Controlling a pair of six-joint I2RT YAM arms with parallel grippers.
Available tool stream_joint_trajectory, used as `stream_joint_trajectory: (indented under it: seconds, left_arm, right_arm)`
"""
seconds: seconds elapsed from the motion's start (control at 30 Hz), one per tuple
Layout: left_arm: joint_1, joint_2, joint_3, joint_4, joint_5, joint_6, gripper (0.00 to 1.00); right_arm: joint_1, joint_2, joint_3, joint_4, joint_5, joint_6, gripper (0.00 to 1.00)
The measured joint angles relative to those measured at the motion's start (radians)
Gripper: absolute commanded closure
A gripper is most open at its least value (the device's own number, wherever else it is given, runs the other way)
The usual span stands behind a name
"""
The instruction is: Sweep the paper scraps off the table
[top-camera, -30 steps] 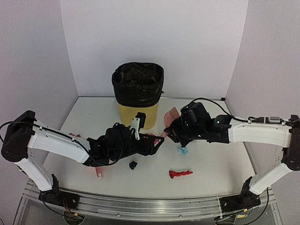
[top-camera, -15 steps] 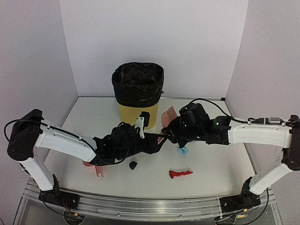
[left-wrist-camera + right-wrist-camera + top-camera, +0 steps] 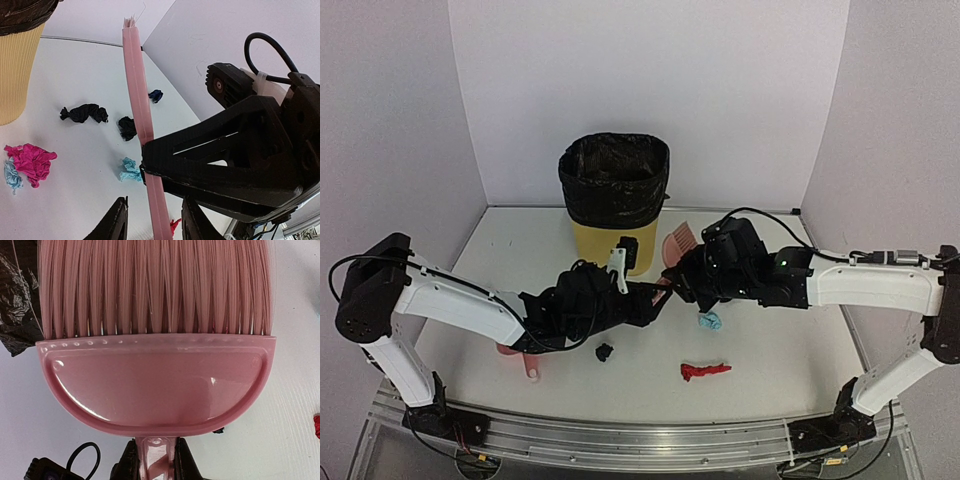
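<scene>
My right gripper (image 3: 682, 283) is shut on the handle of the pink hand brush (image 3: 680, 241), bristles pointing up and back, to the right of the bin. The right wrist view shows the brush head (image 3: 155, 385) filling the frame and my right gripper (image 3: 155, 460) clamped on its neck. My left gripper (image 3: 655, 300) is closing right beside the right one. In the left wrist view its fingers (image 3: 118, 220) stand on either side of the edge-on brush (image 3: 137, 100). Paper scraps lie on the white table (image 3: 780, 360): teal (image 3: 709, 321), red (image 3: 705, 371), navy (image 3: 604, 351). More scraps show in the left wrist view: magenta (image 3: 30, 157), navy (image 3: 85, 112), teal (image 3: 130, 170).
A yellow bin with a black bag (image 3: 613, 200) stands at the back centre, just behind both grippers. The pink dustpan (image 3: 510, 350) lies on the table under my left forearm, with its handle (image 3: 531, 372) pointing to the front. White walls close in the left, back and right.
My left arm has barely moved, and its gripper is now closing at the brush handle. My right gripper and the brush have shifted slightly left.
</scene>
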Motion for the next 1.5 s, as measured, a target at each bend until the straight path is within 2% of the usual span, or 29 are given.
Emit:
stream_joint_trajectory:
  seconds: [0.07,0.33,0.4,0.57,0.63,0.77,0.87,0.93,1.23,1.37,1.5]
  left_arm:
    - [0.0,0.0,-0.002,0.006,0.0,-0.002,0.65]
    - [0.0,-0.016,-0.01,0.018,0.0,-0.004,0.89]
    - [0.0,-0.017,-0.01,0.016,-0.005,-0.006,0.99]
    - [0.002,-0.018,-0.009,0.005,-0.021,-0.021,1.0]
    - [0.001,-0.024,-0.009,-0.005,-0.025,-0.021,1.0]
    - [-0.006,-0.069,-0.006,-0.085,-0.033,-0.02,1.0]
    - [-0.011,-0.143,0.002,-0.242,-0.061,-0.028,1.0]
    - [-0.008,-0.197,0.017,-0.382,-0.085,-0.048,1.0]
    - [-0.005,-0.358,0.267,-1.19,-0.171,-0.286,1.0]
    - [0.015,-0.346,0.395,-1.475,-0.178,-0.398,1.0]
    - [0.105,-0.249,0.51,-1.697,-0.19,-0.475,1.0]
  right_arm:
    - [0.0,0.0,0.0,0.0,0.0,-0.001,1.0]
    - [0.0,0.0,0.0,0.001,0.001,-0.004,1.0]
    - [0.0,0.0,0.0,0.002,0.001,-0.005,1.0]
    - [0.0,0.0,0.0,0.008,0.008,-0.009,0.99]
    - [0.0,0.0,0.0,0.009,0.007,-0.012,0.87]
    - [0.01,-0.022,-0.018,0.019,0.01,-0.035,0.54]
    - [0.018,-0.078,-0.047,-0.033,0.05,-0.097,0.27]
    - [0.014,-0.136,-0.075,-0.091,0.097,-0.146,0.14]
    - [0.008,-0.348,-0.145,-0.365,0.312,-0.373,0.1]
    - [0.008,-0.391,-0.145,-0.446,0.393,-0.467,0.08]
    - [0.008,-0.404,-0.143,-0.514,0.451,-0.542,0.06]
